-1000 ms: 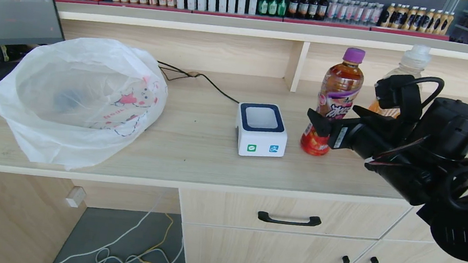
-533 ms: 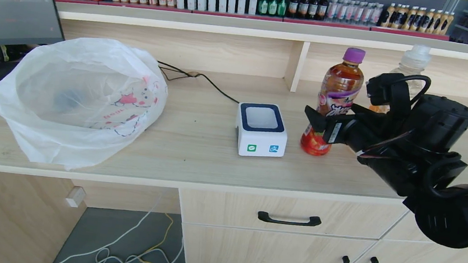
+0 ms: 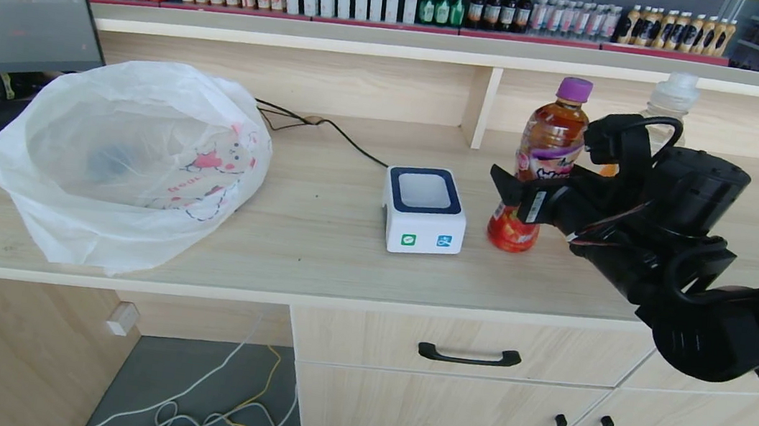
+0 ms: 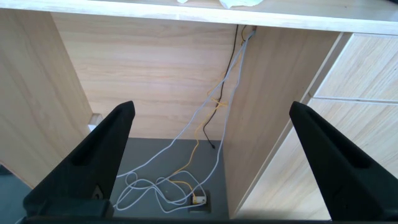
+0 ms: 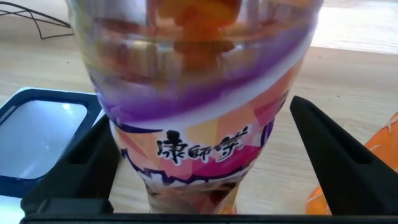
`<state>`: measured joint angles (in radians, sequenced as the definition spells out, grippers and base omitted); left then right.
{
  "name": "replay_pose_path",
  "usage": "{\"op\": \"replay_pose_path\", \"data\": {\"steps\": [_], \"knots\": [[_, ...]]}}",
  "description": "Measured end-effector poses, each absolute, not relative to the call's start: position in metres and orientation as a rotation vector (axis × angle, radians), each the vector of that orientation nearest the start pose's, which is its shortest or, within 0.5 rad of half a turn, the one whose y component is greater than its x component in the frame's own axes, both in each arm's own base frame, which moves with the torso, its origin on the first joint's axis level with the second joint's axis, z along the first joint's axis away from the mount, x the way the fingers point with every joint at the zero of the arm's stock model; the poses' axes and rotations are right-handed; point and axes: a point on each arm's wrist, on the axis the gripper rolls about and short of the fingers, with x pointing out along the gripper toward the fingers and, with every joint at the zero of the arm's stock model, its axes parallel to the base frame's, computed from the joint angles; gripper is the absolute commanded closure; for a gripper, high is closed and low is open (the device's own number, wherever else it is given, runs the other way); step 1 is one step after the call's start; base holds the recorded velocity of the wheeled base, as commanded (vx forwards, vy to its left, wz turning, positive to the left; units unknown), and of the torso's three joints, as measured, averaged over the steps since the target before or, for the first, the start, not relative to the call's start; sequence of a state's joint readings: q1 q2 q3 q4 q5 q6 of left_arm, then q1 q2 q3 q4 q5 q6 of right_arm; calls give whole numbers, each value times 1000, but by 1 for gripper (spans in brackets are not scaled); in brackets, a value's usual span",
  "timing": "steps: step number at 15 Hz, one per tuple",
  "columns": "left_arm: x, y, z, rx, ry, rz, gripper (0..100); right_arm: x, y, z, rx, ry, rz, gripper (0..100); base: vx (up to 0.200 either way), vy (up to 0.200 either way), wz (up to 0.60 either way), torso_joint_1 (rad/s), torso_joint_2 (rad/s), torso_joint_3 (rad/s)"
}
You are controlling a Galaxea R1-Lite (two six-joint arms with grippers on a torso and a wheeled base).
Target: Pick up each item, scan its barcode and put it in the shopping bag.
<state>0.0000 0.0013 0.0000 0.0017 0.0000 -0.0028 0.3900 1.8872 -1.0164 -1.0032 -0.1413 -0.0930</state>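
Purple-capped tea bottle stood upright on the right half of the surface, just beside the barcode scanner, flanked by the right end effector held spread apart, left end effector likewise spread below the front edge.

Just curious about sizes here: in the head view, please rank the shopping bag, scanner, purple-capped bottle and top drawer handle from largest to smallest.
1. Shopping bag, clearly largest.
2. Purple-capped bottle, much taller than the scanner.
3. Scanner.
4. Top drawer handle, smallest.
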Motion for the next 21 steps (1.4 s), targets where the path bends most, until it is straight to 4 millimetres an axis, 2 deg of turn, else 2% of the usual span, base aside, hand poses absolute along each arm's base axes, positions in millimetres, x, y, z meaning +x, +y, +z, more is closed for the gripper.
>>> {"op": "replay_pose_path", "data": {"steps": [5, 6, 21], "knots": [[-23, 0, 75, -3, 3, 0, 0, 343, 135, 216, -56, -150, 235, 0, 0, 0, 0, 0, 0, 0], [-23, 0, 75, -3, 3, 0, 0, 343, 135, 216, -58, -150, 235, 100, 0, 0, 0, 0, 0, 0], [-23, 0, 75, -3, 3, 0, 0, 340, 132, 225, -46, -177, 234, 100, 0, 0, 0, 0, 0, 0]]}}
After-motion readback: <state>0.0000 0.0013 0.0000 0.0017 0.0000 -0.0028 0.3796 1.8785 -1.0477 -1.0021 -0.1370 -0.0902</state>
